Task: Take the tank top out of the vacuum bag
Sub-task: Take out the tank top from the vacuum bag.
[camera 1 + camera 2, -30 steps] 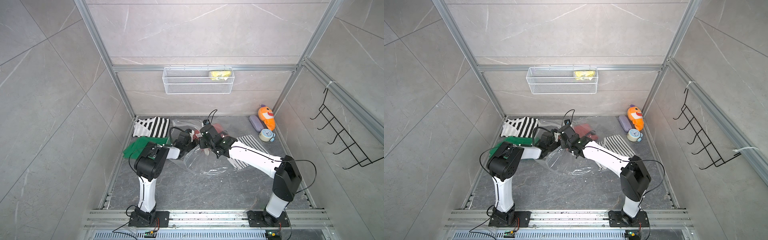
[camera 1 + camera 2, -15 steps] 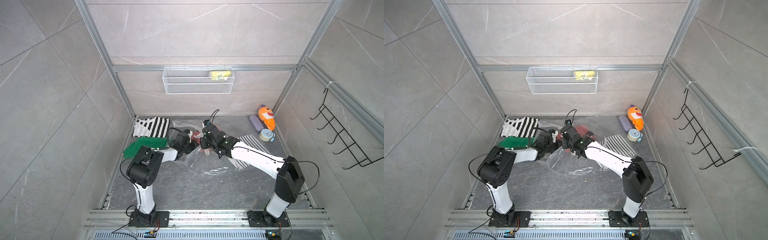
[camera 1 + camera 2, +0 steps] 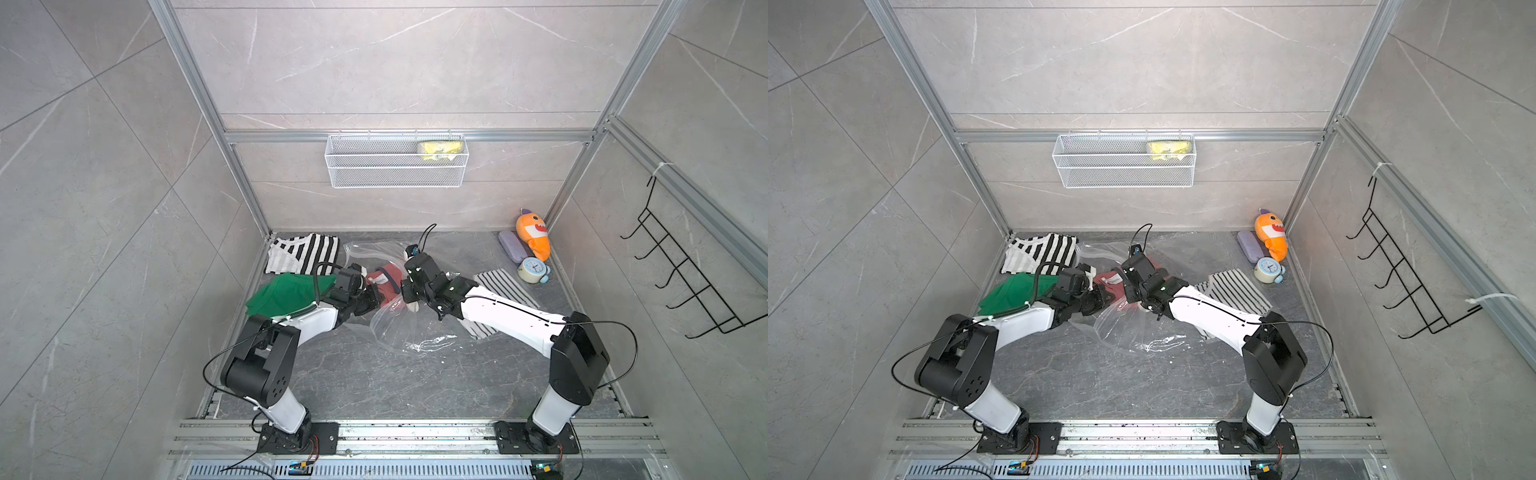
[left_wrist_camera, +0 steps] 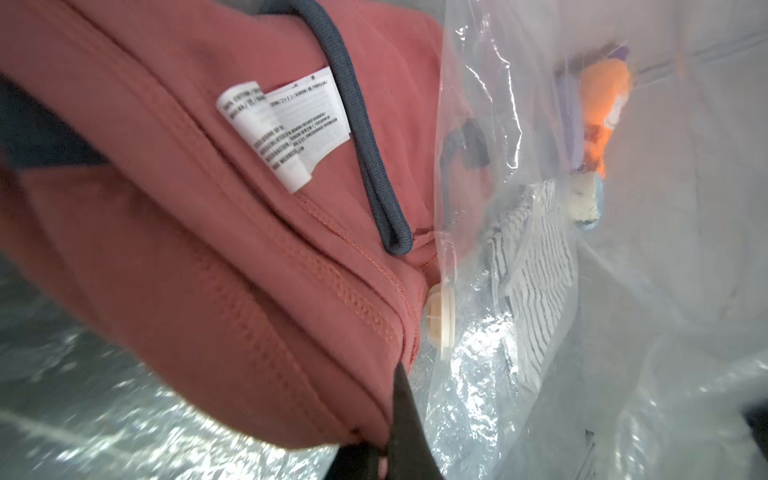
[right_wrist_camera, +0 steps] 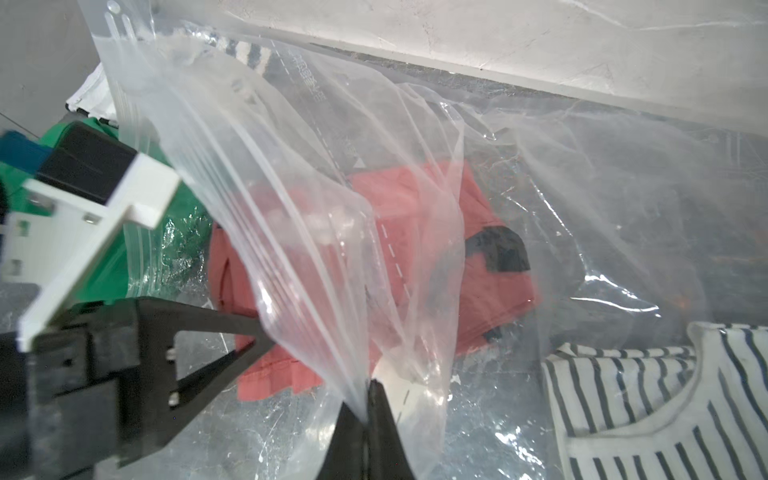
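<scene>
Right wrist view: the right gripper (image 5: 369, 401) has its black fingers pressed together on a gathered fold of the large clear, crinkly plastic vacuum bag (image 5: 316, 174). The film rises from the pinch in glossy, creased pleats, and the ridged zip-seal strip (image 5: 124, 83) runs along its edge. The salmon-red soft knit tank top with navy trim (image 5: 432, 232) shows through the film, lying flat inside the bag's mouth.

In the left wrist view, the left gripper (image 4: 386, 432) has its dark fingers pinching the tank top's double-stitched hem. A white printed care label (image 4: 286, 133) sits beside the ribbed navy binding. A round cream plastic valve (image 4: 438, 320) with a slotted face is set in the bag wall just beside the hem.

In both top views the bag lies mid-way across the dark grey marbled worktop (image 3: 374, 382), between the arms. A folded green garment (image 3: 286, 293) lies near the left arm, and a flat striped white garment (image 3: 505, 286) lies beside the right arm.
</scene>
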### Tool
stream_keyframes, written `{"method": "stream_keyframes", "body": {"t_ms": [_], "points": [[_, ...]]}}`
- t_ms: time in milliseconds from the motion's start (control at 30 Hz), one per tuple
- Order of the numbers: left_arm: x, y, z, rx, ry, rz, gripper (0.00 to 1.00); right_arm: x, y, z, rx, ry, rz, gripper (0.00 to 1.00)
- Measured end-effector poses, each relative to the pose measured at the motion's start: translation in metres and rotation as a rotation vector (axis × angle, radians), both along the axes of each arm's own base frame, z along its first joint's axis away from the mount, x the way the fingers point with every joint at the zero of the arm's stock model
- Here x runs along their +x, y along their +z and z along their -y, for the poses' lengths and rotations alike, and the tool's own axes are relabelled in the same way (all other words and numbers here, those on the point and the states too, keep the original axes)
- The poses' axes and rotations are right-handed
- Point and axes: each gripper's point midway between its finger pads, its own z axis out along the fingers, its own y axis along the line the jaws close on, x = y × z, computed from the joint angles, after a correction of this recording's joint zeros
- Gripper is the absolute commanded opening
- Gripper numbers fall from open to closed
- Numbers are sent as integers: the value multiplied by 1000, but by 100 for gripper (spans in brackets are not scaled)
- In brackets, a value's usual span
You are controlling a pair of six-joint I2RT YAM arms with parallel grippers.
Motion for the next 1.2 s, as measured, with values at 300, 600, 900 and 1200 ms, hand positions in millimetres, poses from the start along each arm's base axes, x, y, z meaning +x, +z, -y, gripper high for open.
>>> {"method": "stream_keyframes", "body": {"t_ms": [300, 600, 900, 1200], "points": [[-30, 21, -34, 65, 75, -16, 0, -10, -14, -8, 0, 78, -32, 0], [-52, 38, -62, 111, 151, -41, 0, -15, -29, -19, -17, 128, -44, 0], [-85, 44, -92, 145, 246, -91, 0, -40, -55, -35, -32, 217, -73, 0], [-117, 26, -118, 188, 346, -196, 0, -46, -76, -29, -55, 233, -76, 0]]}}
